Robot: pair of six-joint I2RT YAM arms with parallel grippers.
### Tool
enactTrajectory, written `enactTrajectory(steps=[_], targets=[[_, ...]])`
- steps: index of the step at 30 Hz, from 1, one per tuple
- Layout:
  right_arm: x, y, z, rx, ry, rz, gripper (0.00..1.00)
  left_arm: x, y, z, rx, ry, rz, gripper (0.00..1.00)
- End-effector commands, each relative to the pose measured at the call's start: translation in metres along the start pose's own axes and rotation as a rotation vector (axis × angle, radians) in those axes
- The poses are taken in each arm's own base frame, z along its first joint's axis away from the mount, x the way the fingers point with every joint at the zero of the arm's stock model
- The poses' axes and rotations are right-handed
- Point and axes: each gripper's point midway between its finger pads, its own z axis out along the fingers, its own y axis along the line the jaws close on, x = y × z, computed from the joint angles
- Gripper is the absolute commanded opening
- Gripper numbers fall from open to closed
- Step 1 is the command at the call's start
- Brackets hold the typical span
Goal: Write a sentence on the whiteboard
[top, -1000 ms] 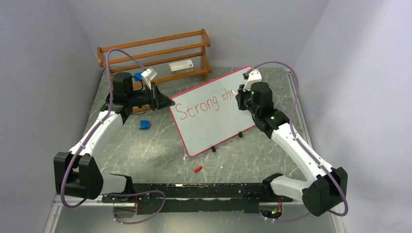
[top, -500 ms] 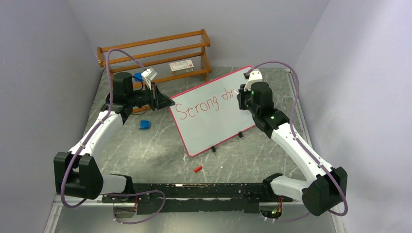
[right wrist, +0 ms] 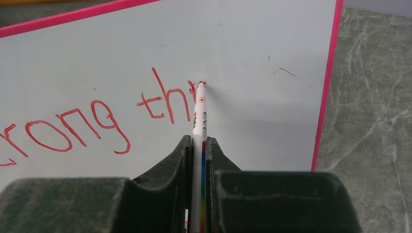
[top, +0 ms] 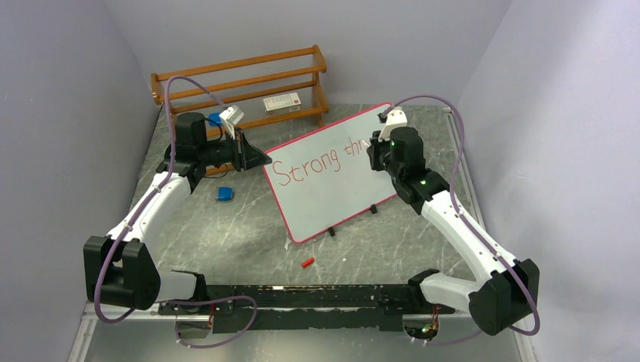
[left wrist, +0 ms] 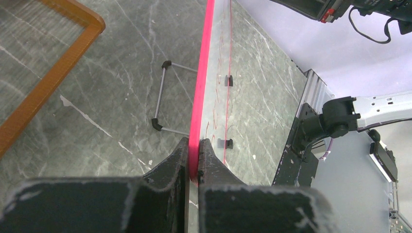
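The whiteboard (top: 324, 188) with a pink-red rim stands tilted on the grey table. Red lettering (top: 306, 164) on it reads "Strong thr"; the right wrist view shows "rong thr" (right wrist: 97, 124). My left gripper (top: 260, 159) is shut on the board's left rim (left wrist: 199, 111). My right gripper (top: 375, 147) is shut on a white marker (right wrist: 199, 121). The marker's red tip (right wrist: 201, 83) touches the board just right of the "r". The board's right rim (right wrist: 325, 82) lies beyond bare white surface.
A wooden rack (top: 241, 83) with a small white box (top: 282, 102) stands behind the board. A blue object (top: 224, 194) lies left of the board; a red marker cap (top: 306, 263) lies in front of it. The board's wire stand (left wrist: 163, 99) rests behind it.
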Motion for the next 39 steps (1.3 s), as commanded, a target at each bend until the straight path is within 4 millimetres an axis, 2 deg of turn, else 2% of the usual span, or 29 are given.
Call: enactTrajectory(steps=[1,15,24,29,39], targets=[[-0.018,0.004,0.000,-0.031,-0.045,-0.002,0.00,0.030,0.010,0.009,-0.027,0.085,-0.018,0.05],[-0.006,0.002,-0.004,-0.026,0.001,-0.019,0.00,0.030,0.011,0.008,-0.036,0.086,-0.018,0.05],[-0.015,-0.015,-0.020,0.044,-0.048,-0.006,0.00,0.029,0.011,0.008,-0.041,0.084,-0.015,0.05],[-0.011,-0.020,-0.015,0.051,-0.033,0.004,0.00,0.028,0.011,0.008,-0.038,0.084,-0.014,0.05],[-0.007,-0.014,-0.004,0.024,-0.015,0.003,0.00,0.028,0.010,0.008,-0.034,0.084,-0.015,0.05]])
